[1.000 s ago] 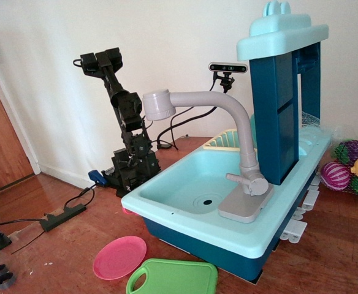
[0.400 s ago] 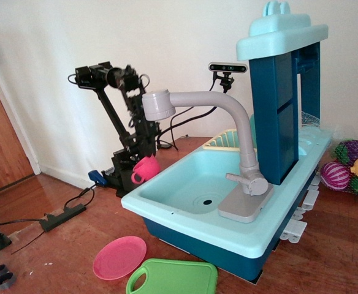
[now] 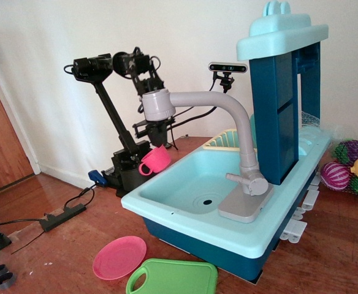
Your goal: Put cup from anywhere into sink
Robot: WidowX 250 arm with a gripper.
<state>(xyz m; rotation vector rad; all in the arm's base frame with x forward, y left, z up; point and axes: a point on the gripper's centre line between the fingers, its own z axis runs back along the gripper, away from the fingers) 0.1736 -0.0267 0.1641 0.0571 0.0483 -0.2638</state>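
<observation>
The hot-pink cup (image 3: 155, 161) with a loop handle hangs tilted in the air at the sink's far left corner, just outside and above its rim. My black gripper (image 3: 157, 147) comes down on it from above and is shut on it; the faucet head hides part of the gripper. The light turquoise sink (image 3: 180, 187), with a round drain hole and a dark blue base, stands in the middle of the floor to the right of and below the cup. Its grey faucet (image 3: 240, 131) arches over the basin.
A yellow-green dish rack (image 3: 225, 141) sits behind the basin. A flat pink plate (image 3: 119, 257) and a green cutting board (image 3: 173, 278) lie on the floor in front. A power strip (image 3: 62, 216) and cables lie to the left. Netted toy vegetables (image 3: 350, 168) lie at the right.
The arm has unfolded and swung right towards the sink. The pink cup has risen in the gripper and moved right, close to the sink's rim.
</observation>
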